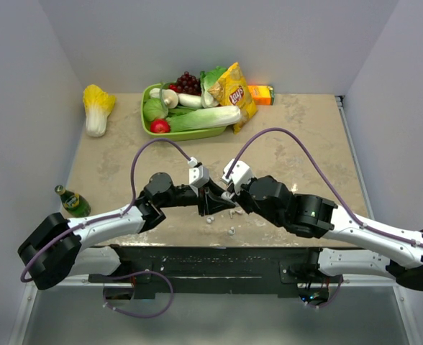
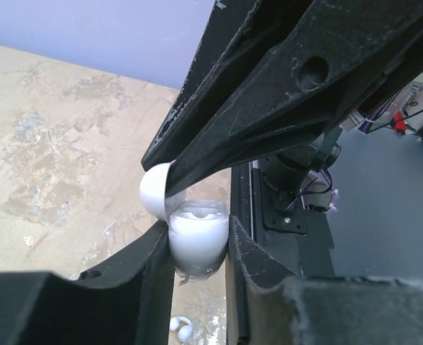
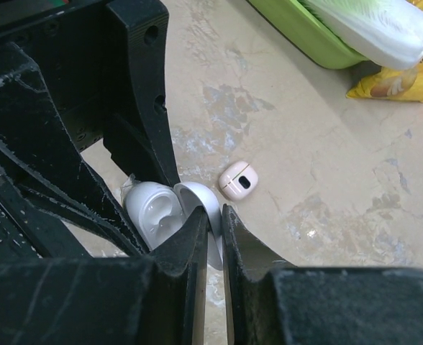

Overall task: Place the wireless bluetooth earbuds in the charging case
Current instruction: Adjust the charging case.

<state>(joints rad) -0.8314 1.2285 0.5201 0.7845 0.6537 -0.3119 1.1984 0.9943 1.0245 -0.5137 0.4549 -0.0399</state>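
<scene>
Grippers: 2, met tip to tip over the table (image 1: pixel 305 144).
Left gripper (image 2: pixel 198 233): 1, jaws narrow, clamped on both sides of the charging case body.
Right gripper (image 3: pixel 215 215): 1, jaws nearly together, pinching the thin edge of the lid (image 3: pixel 197 195).
Charging case (image 2: pixel 196 251): 1, white and rounded, between the left fingers, lid swung open, cavity facing the right wrist camera.
Earbuds (image 1: pixel 210 221): a few tiny white pieces, loose on the table just below the joined grippers, towards the arm bases, apart from each other and outside the case.
Pale pink rounded piece (image 3: pixel 237 180): 1, with a dark oval spot, on the table just beyond the right fingertips; what it is cannot be told.
Green bottle (image 1: pixel 71 201): 1, well to the left of the left gripper, beside that arm's forearm.
Green tray (image 1: pixel 148 122): 1, far beyond both grippers, piled with produce; the items overlap too much to count.
Chip bag (image 1: pixel 234 92): 1, yellow, against the tray's right end.
Orange box (image 1: pixel 262 94): 1, just right of the bag.
Cabbage (image 1: pixel 96 108): 1, on the table left of the tray.
</scene>
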